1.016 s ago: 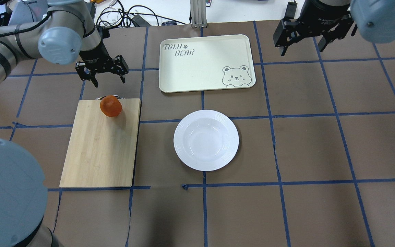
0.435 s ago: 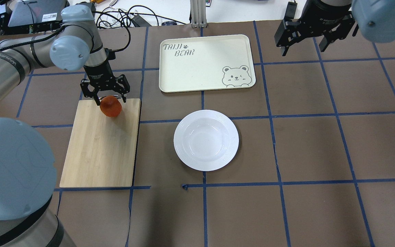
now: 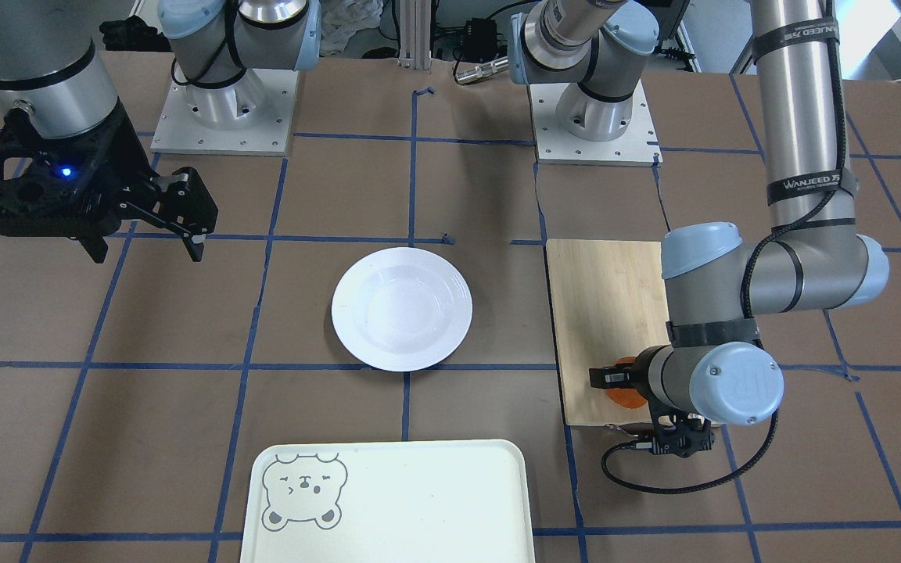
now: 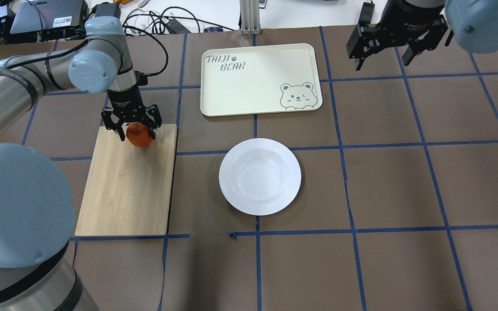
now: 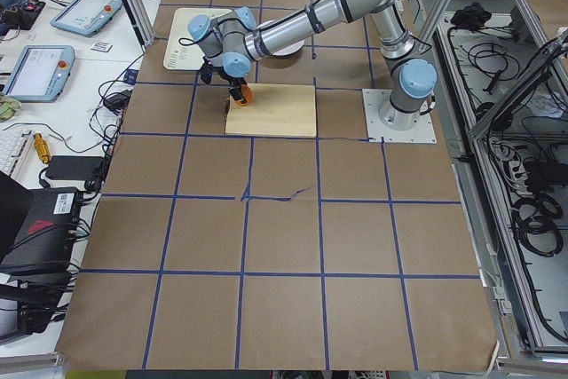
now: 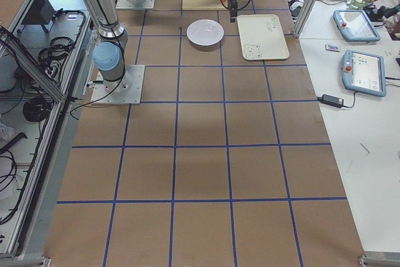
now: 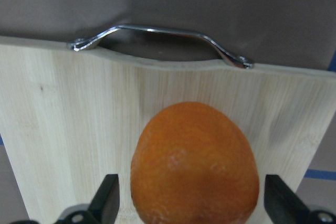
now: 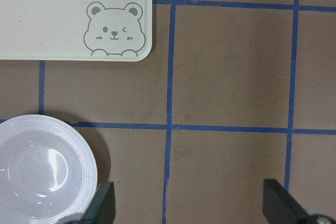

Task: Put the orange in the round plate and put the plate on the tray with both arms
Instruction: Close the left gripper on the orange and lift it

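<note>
The orange (image 4: pixel 140 136) rests on the far end of a bamboo cutting board (image 4: pixel 128 190), just below its metal handle (image 7: pixel 157 32). My left gripper (image 4: pixel 138 131) is lowered over the orange and stands open. Its fingers (image 7: pixel 107 200) flank the fruit (image 7: pixel 194 166) on both sides with small gaps. The round white plate (image 4: pixel 260 176) lies empty mid-table. Beyond it sits the pale bear tray (image 4: pixel 253 86), also empty. My right gripper (image 4: pixel 382 62) hangs open, high at the far right, holding nothing; its wrist view shows the plate's rim (image 8: pixel 79 145) and the tray's corner (image 8: pixel 63 14).
Blue tape lines cross the brown table cover. The cutting board lies left of the plate with a gap between them. Cables and boxes (image 4: pixel 154 19) lie past the table's far edge. The arm bases (image 3: pixel 220 102) stand on the robot's side.
My left gripper has moved nearer and down from beyond the board's handle, and its open fingers now straddle the orange. The right gripper, plate and tray have stayed put.
</note>
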You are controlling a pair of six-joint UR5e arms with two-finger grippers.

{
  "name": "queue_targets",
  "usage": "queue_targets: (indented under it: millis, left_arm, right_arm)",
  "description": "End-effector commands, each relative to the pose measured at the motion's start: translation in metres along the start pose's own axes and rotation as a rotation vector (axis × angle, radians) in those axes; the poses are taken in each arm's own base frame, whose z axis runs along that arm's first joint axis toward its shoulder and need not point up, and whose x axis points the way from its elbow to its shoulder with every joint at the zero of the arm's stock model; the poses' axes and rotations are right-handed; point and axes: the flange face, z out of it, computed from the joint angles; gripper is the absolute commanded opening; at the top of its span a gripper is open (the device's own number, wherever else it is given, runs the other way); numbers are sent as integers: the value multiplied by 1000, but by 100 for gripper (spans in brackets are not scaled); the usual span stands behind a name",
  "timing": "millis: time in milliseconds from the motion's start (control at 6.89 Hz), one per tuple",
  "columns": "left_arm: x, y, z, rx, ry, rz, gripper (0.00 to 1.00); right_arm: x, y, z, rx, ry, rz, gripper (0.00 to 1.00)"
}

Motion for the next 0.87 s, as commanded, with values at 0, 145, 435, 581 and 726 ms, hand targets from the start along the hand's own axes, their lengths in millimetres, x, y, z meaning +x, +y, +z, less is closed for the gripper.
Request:
queue_targets:
  millis: [0, 145, 435, 581, 726]
  left_arm:
    - [0, -1, -5, 19, 1, -3, 30]
    - [0, 3, -17, 40, 15, -16, 12]
    - [46, 36, -49, 80, 116, 3, 8]
    - [97, 62, -56, 57, 123, 29, 8]
    - [154, 91, -64, 52, 162, -6, 8]
  right_arm:
    - [0, 0, -1, 1, -2, 2, 100]
    - [0, 0, 0, 0, -3, 2, 100]
    - [0, 0, 0, 0, -3, 0, 100]
    - [0, 0, 0, -2, -3, 2, 100]
    - [0, 0, 0, -2, -3, 2, 100]
